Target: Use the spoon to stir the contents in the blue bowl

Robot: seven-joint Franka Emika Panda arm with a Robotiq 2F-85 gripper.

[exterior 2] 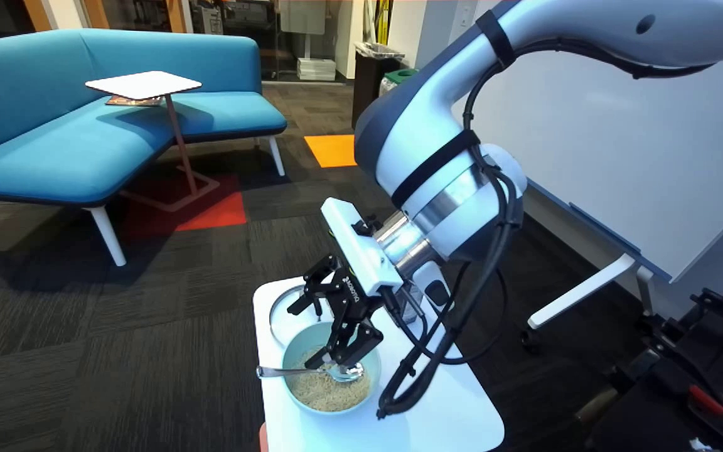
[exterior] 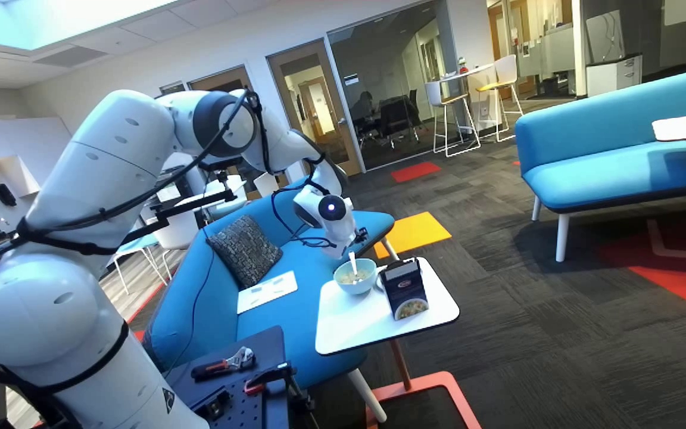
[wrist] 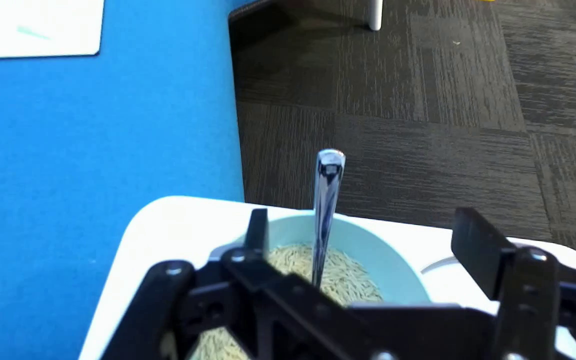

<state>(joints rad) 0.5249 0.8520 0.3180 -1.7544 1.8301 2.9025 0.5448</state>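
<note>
Hovering over the blue bowl [wrist: 388, 250], the black end effector [wrist: 364, 234] has its 2 fingers [wrist: 478, 255] spread wide. In the wrist view, the handle of a shiny metal spoon [wrist: 324, 215] rises between them, with a gap on either side. The spoon leans out past the bowl's rim, its head lying among pale, rice-like grains [exterior 2: 330, 395]. The bowl, small, round and pale blue-green, sits near a corner of a white desk [exterior: 352, 325]. Just beside it, in an exterior view, lies a round, pale item [exterior 2: 283, 318], partly hidden; whether it is a lid or a dish, I cannot tell. A dark box [exterior: 404, 290] with a food picture on its front stands upright on the same desk, near the bowl. Alongside is a blue couch [exterior: 307, 268] bearing a gray cushion [exterior: 246, 250] and a flat white rectangle [exterior: 267, 292]. The white robot arm [exterior: 119, 137] bends above the desk; near its base, a wrench [exterior: 224, 364] lies on a dark platform [exterior: 265, 342]. Farther off, across dark carpet [exterior: 498, 238], stand a turquoise sofa [exterior: 623, 140], seen in both exterior views, and a whiteboard [exterior 2: 637, 125] on legs.
</note>
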